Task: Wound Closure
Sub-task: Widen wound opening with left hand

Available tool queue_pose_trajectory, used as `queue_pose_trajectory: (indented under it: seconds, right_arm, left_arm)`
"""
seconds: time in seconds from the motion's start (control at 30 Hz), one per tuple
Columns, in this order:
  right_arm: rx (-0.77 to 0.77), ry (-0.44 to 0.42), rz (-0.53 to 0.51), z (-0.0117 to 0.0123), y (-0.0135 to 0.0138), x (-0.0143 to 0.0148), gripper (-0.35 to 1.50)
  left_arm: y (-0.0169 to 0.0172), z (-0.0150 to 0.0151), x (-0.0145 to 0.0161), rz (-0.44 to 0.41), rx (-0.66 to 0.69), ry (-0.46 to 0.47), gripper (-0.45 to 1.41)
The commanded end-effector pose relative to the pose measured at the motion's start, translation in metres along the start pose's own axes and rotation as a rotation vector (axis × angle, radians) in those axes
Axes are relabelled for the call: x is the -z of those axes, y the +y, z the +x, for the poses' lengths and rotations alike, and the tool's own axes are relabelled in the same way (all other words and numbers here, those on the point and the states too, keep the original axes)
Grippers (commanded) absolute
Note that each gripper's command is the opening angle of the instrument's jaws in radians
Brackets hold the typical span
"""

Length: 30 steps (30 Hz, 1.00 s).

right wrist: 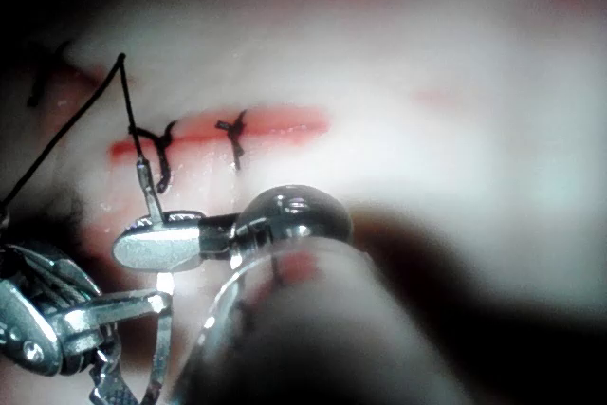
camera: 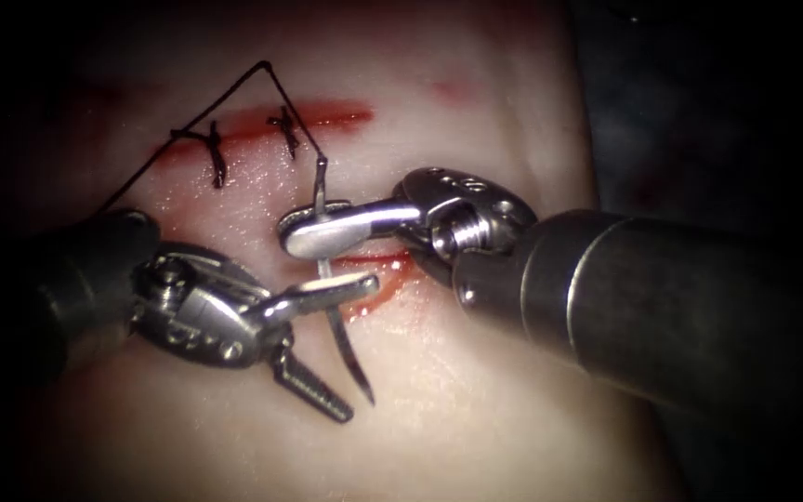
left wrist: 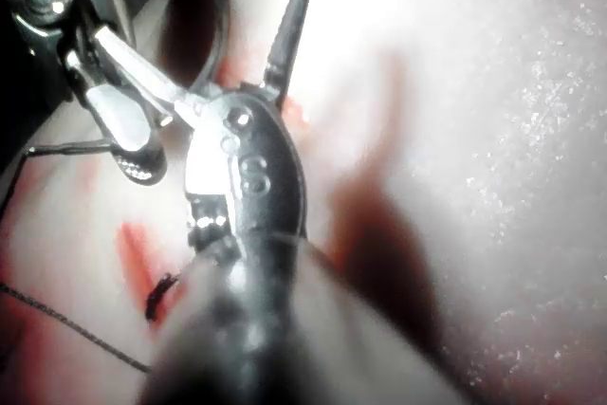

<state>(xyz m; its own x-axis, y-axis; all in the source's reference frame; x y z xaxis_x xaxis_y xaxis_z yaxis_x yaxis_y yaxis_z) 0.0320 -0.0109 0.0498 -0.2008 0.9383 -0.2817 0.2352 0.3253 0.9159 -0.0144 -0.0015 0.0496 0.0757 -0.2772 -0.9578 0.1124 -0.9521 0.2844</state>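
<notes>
Steel jaws of the right tool [camera: 313, 232] are clamping the needle [camera: 332, 288] near its swaged end, just below where the thread [camera: 234, 93] joins it, and this grip is keeping the curve standing clear of the tissue [camera: 476, 409], hanging over a short red cut [camera: 378, 279] with its point [camera: 369, 398] aiming toward the tissue's near edge; no part of the needle appears to be lying inside the tissue. Left tool [camera: 318, 339] is sitting just beside the needle's body with its jaws spread wide, one resting across the shaft of the needle and the other angled down toward the near edge, gripping nothing, which I am judging to be a stance for drawing away after letting go of the needle. Thread is rising from the swage, peaking over the long upper cut [camera: 271, 121] near the tissue's far edge, then running down past the left tool's shaft toward the left edge. Two dark stitches [camera: 216, 149] are crossing that upper cut, holding its lips together, and red fluid [camera: 388, 293] is pooling around the lower cut. In the right wrist view the clamped needle [right wrist: 152, 198] and the right tool [right wrist: 156, 246] are showing the same grip
</notes>
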Motion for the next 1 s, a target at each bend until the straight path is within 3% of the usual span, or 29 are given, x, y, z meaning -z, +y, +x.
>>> queue_pose_trajectory:
  seconds: [0.03, 0.17, 0.47, 0.6, 0.73, 1.0]
  right_arm:
    - [0.014, 0.000, 0.004, 0.0001, 0.0007, -0.0005, -0.35]
    - [0.113, 0.018, 0.000, 0.0006, 0.0008, 0.0000, -0.35]
    - [0.318, 0.024, -0.048, 0.0016, 0.0016, 0.0018, -0.35]
    - [0.426, 0.026, -0.086, 0.0021, 0.0018, 0.0024, -0.35]
    - [0.567, 0.023, -0.121, 0.0026, 0.0019, 0.0029, -0.35]
    - [0.821, 0.003, -0.161, 0.0034, 0.0015, 0.0044, -0.35]
  left_arm:
    - [-0.0004, -0.0006, -0.0003, 0.015, 0.021, -0.025, 1.24]
    - [0.0001, -0.0003, 0.0002, 0.065, 0.089, -0.138, 1.28]
    - [0.0029, 0.0005, 0.0019, 0.106, 0.147, -0.215, 1.16]
    - [0.0037, 0.0006, 0.0019, 0.148, 0.188, -0.230, 0.96]
    - [0.0038, 0.0003, 0.0020, 0.175, 0.287, -0.237, 0.52]
    - [0.0030, -0.0014, 0.0017, 0.302, 0.469, -0.369, 0.19]
